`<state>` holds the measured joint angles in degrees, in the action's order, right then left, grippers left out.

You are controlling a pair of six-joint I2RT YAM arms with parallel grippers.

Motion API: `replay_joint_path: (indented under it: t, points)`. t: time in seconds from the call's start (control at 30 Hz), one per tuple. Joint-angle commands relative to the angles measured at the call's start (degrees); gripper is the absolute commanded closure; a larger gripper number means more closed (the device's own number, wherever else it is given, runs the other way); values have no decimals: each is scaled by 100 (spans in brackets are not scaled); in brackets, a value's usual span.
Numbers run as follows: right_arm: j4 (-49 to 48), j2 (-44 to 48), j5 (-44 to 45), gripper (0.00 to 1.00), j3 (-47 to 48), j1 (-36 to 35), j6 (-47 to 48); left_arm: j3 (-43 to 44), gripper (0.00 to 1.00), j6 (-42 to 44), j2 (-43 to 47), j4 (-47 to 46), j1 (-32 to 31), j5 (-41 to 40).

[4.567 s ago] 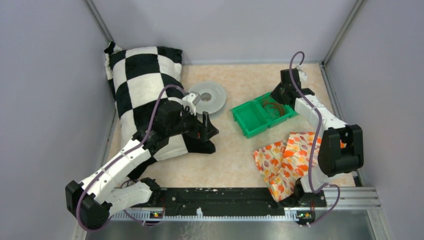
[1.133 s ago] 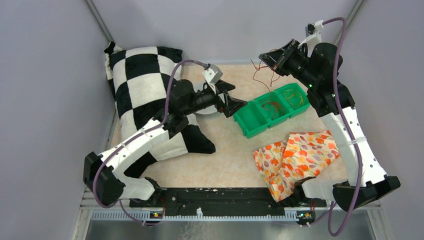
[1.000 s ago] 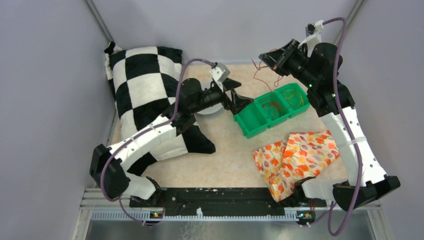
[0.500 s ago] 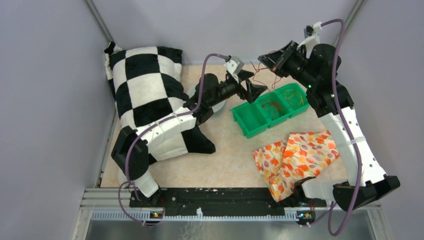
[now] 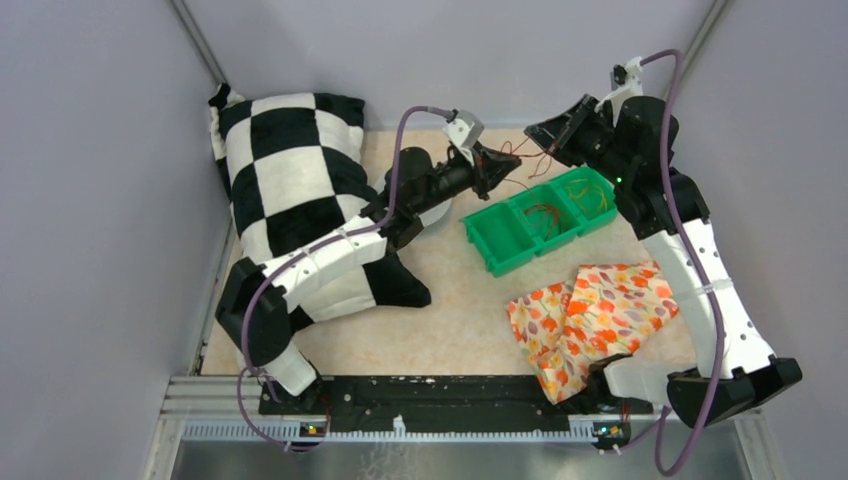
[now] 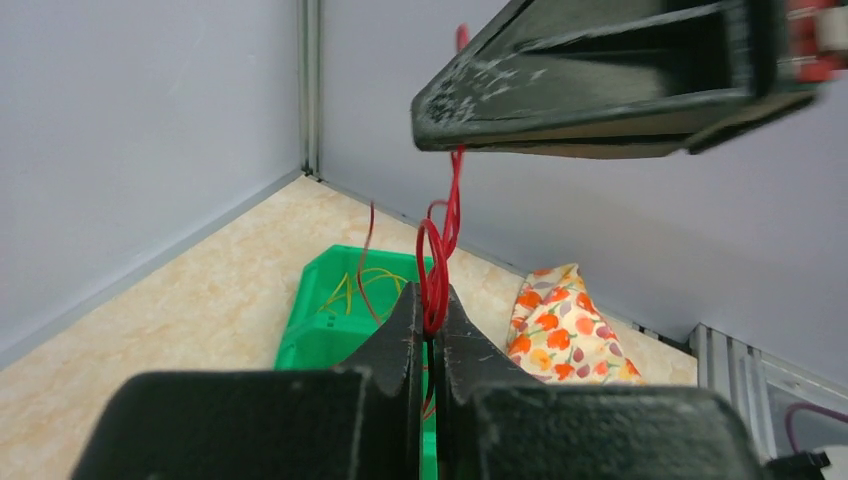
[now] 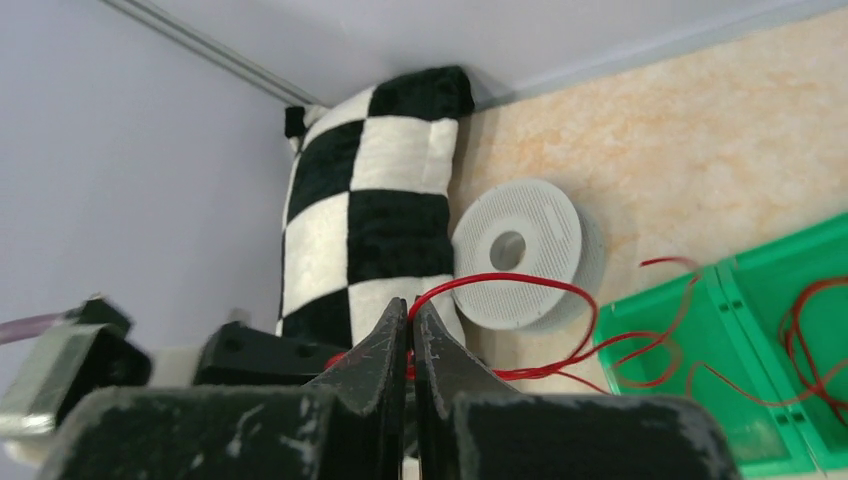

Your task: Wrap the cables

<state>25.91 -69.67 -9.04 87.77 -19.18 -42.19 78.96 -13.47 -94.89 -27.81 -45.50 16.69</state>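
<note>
Pincers shut: left pincer and right pincer pinch one hair-thin red wire cable, aloft beside the green plastic bin. Risk: pulling apart could snap it or slip it free.

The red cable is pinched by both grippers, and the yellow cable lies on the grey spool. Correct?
No. The yellow cable lies in the green bin, as the top view shows; the left gripper and right gripper do pinch the red cable.
</note>
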Motion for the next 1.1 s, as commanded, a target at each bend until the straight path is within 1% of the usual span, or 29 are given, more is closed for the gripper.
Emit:
replay_joint_path:
  t: [0.0,0.1,0.17,0.37,0.5,0.53,0.57,0.6,0.63,0.67,0.7,0.73,0.77,0.87,0.93,0.97,1.0,1.03,1.07]
  points:
    - [-65,292,361,100,198,617,44,-692,100,295,970,161,-12,-141]
    - [-278,417,255,100,15,1100,-209,-1050,100,392,1348,304,-13,-149]
    - [-417,475,262,100,-81,1231,-329,-1155,100,407,1466,376,-12,-98]
    - [-796,454,-3,100,-188,1252,-651,-1095,100,477,1469,654,-15,255]
    - [-910,445,-178,100,-242,1248,-754,-1042,100,598,1454,776,-16,329]
    - [-924,455,-215,100,-247,1250,-766,-1041,91,615,1463,779,-18,326]
    - [-948,454,-259,100,-249,1250,-771,-1034,73,632,1465,781,-14,319]
    - [-981,459,-322,100,-244,1248,-796,-1032,63,642,1456,782,-17,344]
    - [-1013,455,-392,100,-247,1243,-837,-1020,59,650,1447,782,-14,359]
    - [-1052,461,-457,100,-245,1249,-863,-1008,59,641,1431,791,-17,359]
    - [-1091,463,-515,100,-244,1250,-899,-999,73,620,1412,788,-17,349]
    - [-1123,463,-561,100,-247,1250,-926,-986,93,583,1400,782,-13,324]
    - [-1144,463,-617,100,-245,1250,-941,-975,100,544,1387,785,-18,288]
    - [-1195,448,-840,100,-229,1250,-907,-965,100,511,1430,797,-19,259]
    - [-1156,380,-1062,100,-137,1250,-741,-922,100,454,1528,792,-10,18]
    - [-1154,343,-1273,100,-80,1246,-595,-854,91,418,1583,817,-6,-134]
    - [-1127,278,-1503,100,1,1249,-433,-734,72,385,1628,906,15,-248]
    - [-1039,160,-1806,100,105,1250,-240,-574,57,363,1653,1052,41,-295]
    - [-893,50,-2087,100,255,1249,-47,-343,49,349,1649,1270,93,-270]
